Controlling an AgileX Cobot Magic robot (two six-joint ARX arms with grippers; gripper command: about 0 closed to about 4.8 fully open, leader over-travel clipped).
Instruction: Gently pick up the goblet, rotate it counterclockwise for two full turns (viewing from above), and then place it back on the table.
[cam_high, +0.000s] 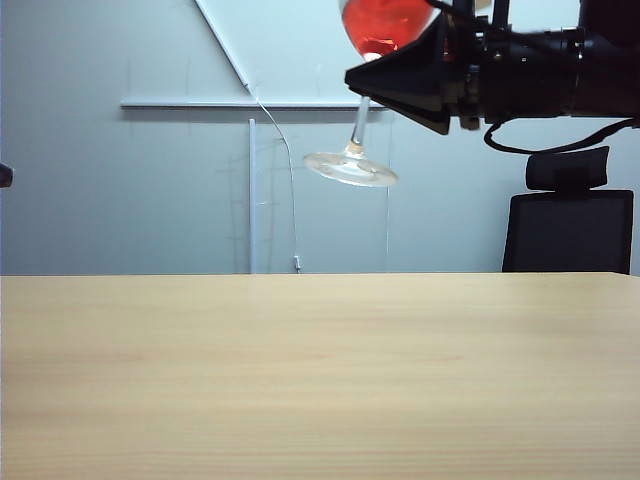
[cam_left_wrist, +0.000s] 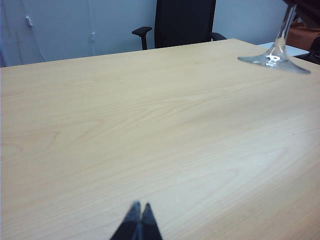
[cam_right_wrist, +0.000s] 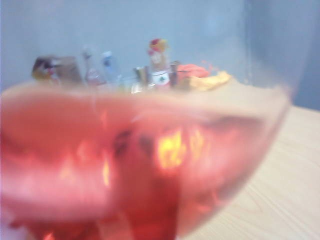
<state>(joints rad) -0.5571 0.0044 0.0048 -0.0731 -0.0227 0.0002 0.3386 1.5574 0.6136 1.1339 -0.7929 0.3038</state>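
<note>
Goblet (cam_high: 372, 60) hangs in our right gripper (cam_high: 425, 75), clamped just below its bowl, stem tilted, foot slanting down-left well above the beige table (cam_high: 320, 380), while our left gripper (cam_left_wrist: 139, 220) rests closed low over the wood, a black chair (cam_high: 570, 225) beyond.

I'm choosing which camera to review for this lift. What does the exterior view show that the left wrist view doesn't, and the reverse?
Only the exterior view shows the goblet's bowl of red liquid and the right gripper shut on the goblet, tilted high above the table. Only the left wrist view shows the left gripper, shut and idle low over the wood. Both show the goblet's foot, the stem, the table and the black chair.
</note>
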